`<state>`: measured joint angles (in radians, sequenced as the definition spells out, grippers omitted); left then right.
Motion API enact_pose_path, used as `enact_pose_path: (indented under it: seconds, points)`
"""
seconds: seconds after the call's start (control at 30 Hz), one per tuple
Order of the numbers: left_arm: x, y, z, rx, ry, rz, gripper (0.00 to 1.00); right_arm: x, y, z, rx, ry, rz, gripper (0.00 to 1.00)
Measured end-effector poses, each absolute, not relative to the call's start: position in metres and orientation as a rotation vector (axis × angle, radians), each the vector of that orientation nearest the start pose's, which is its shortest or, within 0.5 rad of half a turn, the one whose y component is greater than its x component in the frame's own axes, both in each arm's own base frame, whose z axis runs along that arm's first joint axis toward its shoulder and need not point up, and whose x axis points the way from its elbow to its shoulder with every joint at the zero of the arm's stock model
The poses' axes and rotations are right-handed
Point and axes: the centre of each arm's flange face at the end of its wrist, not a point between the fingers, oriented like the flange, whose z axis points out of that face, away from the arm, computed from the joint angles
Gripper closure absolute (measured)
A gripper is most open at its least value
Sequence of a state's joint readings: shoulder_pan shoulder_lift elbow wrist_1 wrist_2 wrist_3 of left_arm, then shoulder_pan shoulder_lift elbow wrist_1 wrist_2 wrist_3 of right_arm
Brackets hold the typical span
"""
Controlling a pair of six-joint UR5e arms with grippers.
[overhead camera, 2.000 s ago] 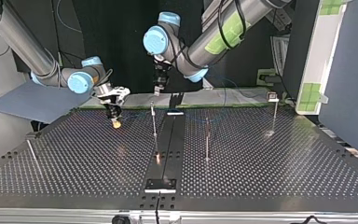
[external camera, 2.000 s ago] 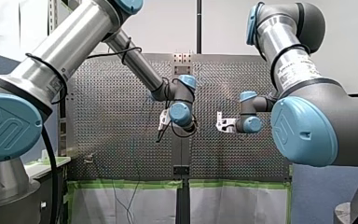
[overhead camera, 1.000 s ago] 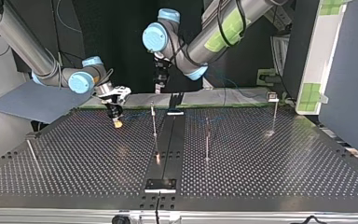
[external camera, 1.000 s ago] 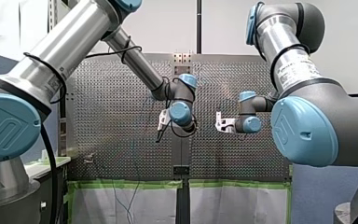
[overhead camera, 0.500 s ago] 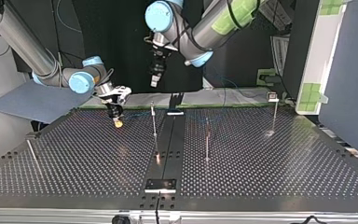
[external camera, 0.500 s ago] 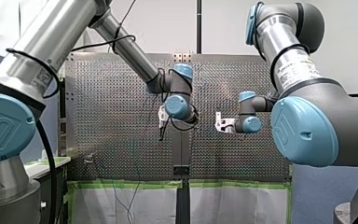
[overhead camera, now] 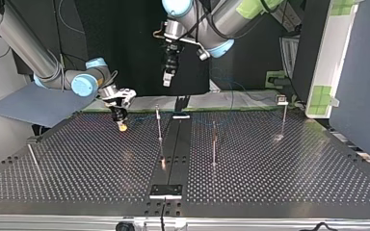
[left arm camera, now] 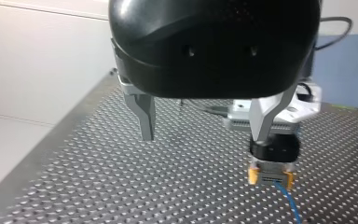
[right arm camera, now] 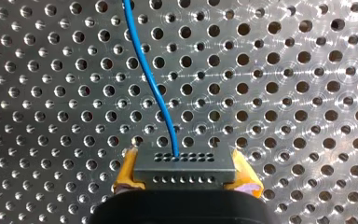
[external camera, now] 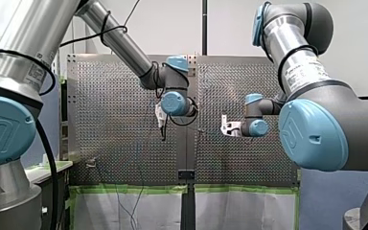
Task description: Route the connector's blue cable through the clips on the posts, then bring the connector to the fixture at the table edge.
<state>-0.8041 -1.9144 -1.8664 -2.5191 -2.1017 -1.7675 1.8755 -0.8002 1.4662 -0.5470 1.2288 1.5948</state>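
Note:
In the right wrist view my right gripper (right arm camera: 184, 175) is shut on the grey connector (right arm camera: 184, 164), which sits between its yellow pads (right arm camera: 127, 175). The blue cable (right arm camera: 151, 84) runs from the connector ahead over the perforated plate. In the top view that gripper (overhead camera: 120, 120) hangs just above the table at the back left. My left gripper (overhead camera: 167, 77) is open and holds nothing, high above the table's back middle. In the left wrist view its metal fingers (left arm camera: 145, 116) stand wide apart, and the connector (left arm camera: 271, 176) shows beyond and below the other finger.
Thin posts stand on the table: one near the middle (overhead camera: 159, 124), one to its right (overhead camera: 214, 144), one at the back right (overhead camera: 284, 119) and one leaning at the left (overhead camera: 33, 159). A black strip (overhead camera: 173, 149) runs down the middle to a bracket (overhead camera: 165, 191) at the near edge.
My left arm has risen and swung its gripper up and towards the top view's right, away from the middle post. My right gripper has stayed put with the connector.

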Motion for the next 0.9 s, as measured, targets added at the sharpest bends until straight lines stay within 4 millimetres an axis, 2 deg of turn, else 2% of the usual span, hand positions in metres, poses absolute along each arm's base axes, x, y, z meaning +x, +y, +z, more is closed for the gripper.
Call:
enact_pose_path:
  seconds: [0.4,0.9]
  points:
    - [0.295,-0.422,0.249,-0.013,1.519,-0.444,0.00,0.368,-0.602,0.115,1.766,-0.945,1.637,1.00]
    - [0.263,-0.383,0.262,-0.061,1.492,-0.476,0.00,0.367,-0.603,0.115,1.765,-0.952,1.633,1.00]
